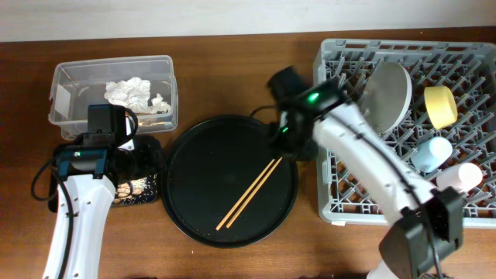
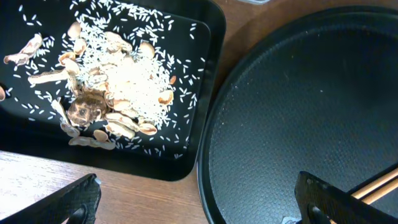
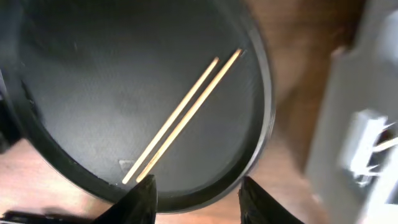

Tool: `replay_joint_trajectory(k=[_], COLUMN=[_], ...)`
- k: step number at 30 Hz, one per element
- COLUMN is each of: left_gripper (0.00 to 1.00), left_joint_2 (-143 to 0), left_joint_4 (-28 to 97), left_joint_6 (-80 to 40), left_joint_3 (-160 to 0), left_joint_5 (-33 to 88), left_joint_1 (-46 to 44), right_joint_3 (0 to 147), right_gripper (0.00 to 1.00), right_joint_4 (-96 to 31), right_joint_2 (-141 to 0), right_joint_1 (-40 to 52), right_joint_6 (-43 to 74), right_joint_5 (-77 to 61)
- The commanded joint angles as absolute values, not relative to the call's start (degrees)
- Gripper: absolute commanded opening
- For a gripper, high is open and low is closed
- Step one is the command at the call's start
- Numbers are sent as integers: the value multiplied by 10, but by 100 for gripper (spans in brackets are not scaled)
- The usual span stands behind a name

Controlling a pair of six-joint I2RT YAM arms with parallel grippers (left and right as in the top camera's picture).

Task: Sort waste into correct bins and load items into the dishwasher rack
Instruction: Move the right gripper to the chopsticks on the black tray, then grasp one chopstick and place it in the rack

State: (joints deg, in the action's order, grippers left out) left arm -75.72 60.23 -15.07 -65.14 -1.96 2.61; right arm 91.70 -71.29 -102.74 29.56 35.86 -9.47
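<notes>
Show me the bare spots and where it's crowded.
Free: the left half of the round black tray, beside the chopsticks; the wood between the clear tub and the right gripper. Crowded: the right side of the rack, with plate, yellow bowl, blue cup and pink cup; the flat black tray, strewn with rice and scraps.

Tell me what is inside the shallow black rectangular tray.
White rice grains and tan crumbly scraps lie heaped in the tray. Overhead, the left arm covers most of it.
</notes>
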Motion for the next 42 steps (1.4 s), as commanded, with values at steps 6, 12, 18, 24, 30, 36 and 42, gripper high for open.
replay_joint_trajectory(k=[6, 12, 18, 24, 30, 36, 42], left_gripper=[99, 99, 99, 99, 99, 99, 99], left_joint_2=[-750, -750, -750, -750, -750, -750, -750], left_joint_4=[602, 602, 602, 602, 602, 602, 605], left_joint_6=[-158, -158, -158, -158, -158, -158, -158], left_joint_3=[-657, -657, -657, -657, -657, -657, -657], left_joint_5=[-24, -24, -24, -24, -24, -24, -24], left_joint_1=[28, 28, 28, 28, 28, 28, 28], right_joint_3=[691, 662, 662, 662, 662, 667, 740], right_gripper=[44, 43, 44, 33, 6, 4, 4], right_joint_4=[-479, -428, -413, -429, -435, -435, -518], right_joint_2=[-1035, -1064, -1089, -1104, -1104, -1098, -992], right_joint_1=[410, 424, 424, 424, 423, 418, 318], right_joint_6=[503, 530, 530, 530, 530, 528, 327], right_joint_5=[-96, -53, -53, -51, -57, -95, -90])
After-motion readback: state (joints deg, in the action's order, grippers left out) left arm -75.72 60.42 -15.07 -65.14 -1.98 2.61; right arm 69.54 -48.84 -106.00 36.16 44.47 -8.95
